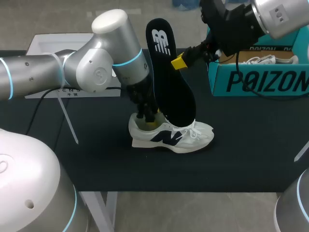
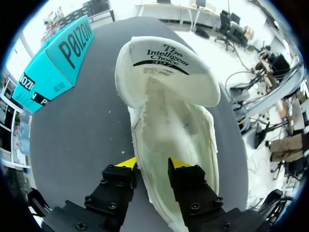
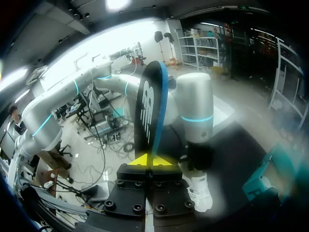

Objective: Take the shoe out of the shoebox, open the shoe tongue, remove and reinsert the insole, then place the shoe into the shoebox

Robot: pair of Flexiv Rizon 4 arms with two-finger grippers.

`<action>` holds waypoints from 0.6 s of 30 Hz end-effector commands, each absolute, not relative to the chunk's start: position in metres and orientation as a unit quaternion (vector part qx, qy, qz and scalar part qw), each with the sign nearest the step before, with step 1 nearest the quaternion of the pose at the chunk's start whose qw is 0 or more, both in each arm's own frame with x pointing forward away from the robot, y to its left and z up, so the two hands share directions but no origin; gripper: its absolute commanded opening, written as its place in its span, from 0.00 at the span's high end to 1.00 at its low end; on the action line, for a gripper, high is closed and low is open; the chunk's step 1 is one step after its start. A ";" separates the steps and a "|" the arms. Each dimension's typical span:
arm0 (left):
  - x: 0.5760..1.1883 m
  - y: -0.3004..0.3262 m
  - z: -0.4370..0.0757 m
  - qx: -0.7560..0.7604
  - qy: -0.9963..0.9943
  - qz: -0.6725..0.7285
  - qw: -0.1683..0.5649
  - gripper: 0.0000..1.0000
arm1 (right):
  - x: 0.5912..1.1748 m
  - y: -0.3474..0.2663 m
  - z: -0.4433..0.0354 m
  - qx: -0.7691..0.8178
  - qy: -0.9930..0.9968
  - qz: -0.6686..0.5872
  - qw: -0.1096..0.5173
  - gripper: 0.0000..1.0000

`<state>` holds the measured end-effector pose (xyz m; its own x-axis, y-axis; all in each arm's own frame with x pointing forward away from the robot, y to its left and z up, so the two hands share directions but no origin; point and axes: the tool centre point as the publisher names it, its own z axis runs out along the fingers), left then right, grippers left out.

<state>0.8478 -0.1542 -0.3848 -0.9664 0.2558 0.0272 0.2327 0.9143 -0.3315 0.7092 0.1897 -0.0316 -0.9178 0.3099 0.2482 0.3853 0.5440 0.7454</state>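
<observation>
On the black table [image 1: 251, 154] the teal shoebox [image 1: 260, 79] stood at the far right, with the white shoe [image 1: 193, 137] upright near the middle, outside it. The black insole [image 1: 171, 82] stood nearly on end, its lower end in the air well above the shoe. The left gripper [image 2: 152, 164] pinched the shoe's heel wall, one finger inside and one outside; the right gripper [image 3: 150, 159] was clamped on the insole's edge.

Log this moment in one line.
left fingers: shut on sneaker heel | right fingers: shut on insole, upright, lower end in the air well above sneaker | sneaker: on table, outside shoebox
</observation>
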 end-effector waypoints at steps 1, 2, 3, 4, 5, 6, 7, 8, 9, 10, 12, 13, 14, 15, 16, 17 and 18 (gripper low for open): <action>0.849 -0.155 -0.386 -0.127 -0.977 0.165 0.037 1.00 | 0.710 0.192 -0.032 -0.199 -0.878 -0.434 0.043 1.00; 0.849 -0.155 -0.387 -0.127 -0.977 0.165 0.036 1.00 | 0.710 0.192 -0.032 -0.199 -0.878 -0.434 0.043 1.00; 0.849 -0.154 -0.387 -0.127 -0.977 0.165 0.036 1.00 | 0.710 0.192 -0.032 -0.199 -0.878 -0.434 0.043 1.00; 0.849 -0.154 -0.387 -0.127 -0.977 0.165 0.036 1.00 | 0.710 0.192 -0.032 -0.199 -0.878 -0.434 0.043 1.00; 0.849 -0.154 -0.387 -0.128 -0.977 0.165 0.037 1.00 | 0.710 0.192 -0.032 -0.199 -0.878 -0.434 0.043 1.00; 0.849 -0.154 -0.387 -0.128 -0.977 0.165 0.037 1.00 | 0.710 0.192 -0.032 -0.199 -0.878 -0.434 0.043 1.00; 0.849 -0.153 -0.387 -0.128 -0.977 0.165 0.037 1.00 | 0.710 0.192 -0.032 -0.199 -0.878 -0.434 0.043 1.00; 0.849 -0.153 -0.388 -0.129 -0.977 0.165 0.038 1.00 | 0.710 0.192 -0.032 -0.199 -0.878 -0.434 0.043 1.00; 0.849 -0.153 -0.388 -0.129 -0.977 0.166 0.039 1.00 | 0.710 0.192 -0.032 -0.199 -0.878 -0.434 0.043 1.00; 0.848 -0.152 -0.389 -0.130 -0.977 0.166 0.040 1.00 | 0.710 0.192 -0.032 -0.199 -0.878 -0.434 0.043 1.00; 0.848 -0.152 -0.389 -0.133 -0.976 0.166 0.044 1.00 | 0.710 0.192 -0.032 -0.199 -0.878 -0.434 0.043 1.00; 0.848 -0.152 -0.389 -0.137 -0.975 0.168 0.048 1.00 | 0.710 0.192 -0.032 -0.199 -0.878 -0.434 0.043 1.00; 0.849 -0.152 -0.390 -0.142 -0.973 0.172 0.054 1.00 | 0.710 0.192 -0.032 -0.199 -0.878 -0.434 0.043 1.00; 0.849 -0.152 -0.389 -0.150 -0.970 0.181 0.065 1.00 | 0.710 0.192 -0.032 -0.199 -0.878 -0.434 0.043 1.00; 0.849 -0.152 -0.388 -0.154 -0.970 0.177 0.068 1.00 | 0.710 0.192 -0.032 -0.199 -0.878 -0.434 0.043 1.00; 0.851 -0.152 -0.386 -0.161 -0.969 0.173 0.069 1.00 | 0.710 0.192 -0.032 -0.199 -0.878 -0.434 0.043 1.00; 0.852 -0.152 -0.384 -0.165 -0.965 0.188 0.080 1.00 | 0.710 0.192 -0.032 -0.199 -0.878 -0.434 0.043 1.00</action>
<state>0.8441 -0.1523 -0.3849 -0.9423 0.3291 0.0619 0.2864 0.8878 -0.3603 0.7090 0.1894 -0.0318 -0.9179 0.3099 0.2480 0.3850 0.5436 0.7458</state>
